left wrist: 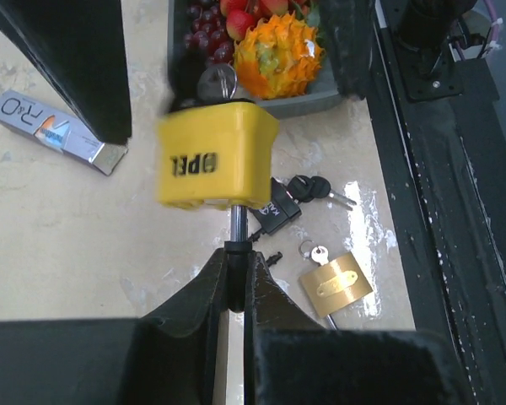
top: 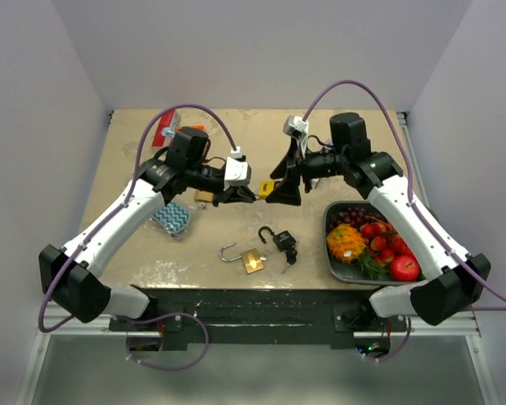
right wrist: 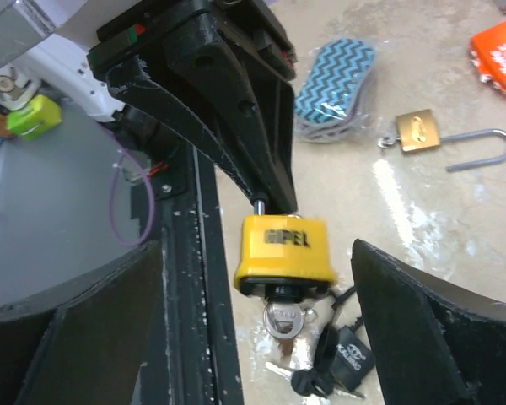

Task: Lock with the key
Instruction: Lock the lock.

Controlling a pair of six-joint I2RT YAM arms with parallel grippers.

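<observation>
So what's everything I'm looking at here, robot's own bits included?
yellow padlock: one, yellow, held in the air
key: one, silver, in the yellow padlock's keyhole
pouch: one, blue-and-white zigzag, left side
brass padlocks: two, gold, one near the front edge, the other beside the pouch
black padlock: one, black, with keys, near the front edge
packet: one, orange, far left corner
box: one, white, on the table
tray: one, grey, right side, holding fruit
left pincer: one, black, shut on the yellow padlock's shackle
right pincer: one, black, open around the key
</observation>
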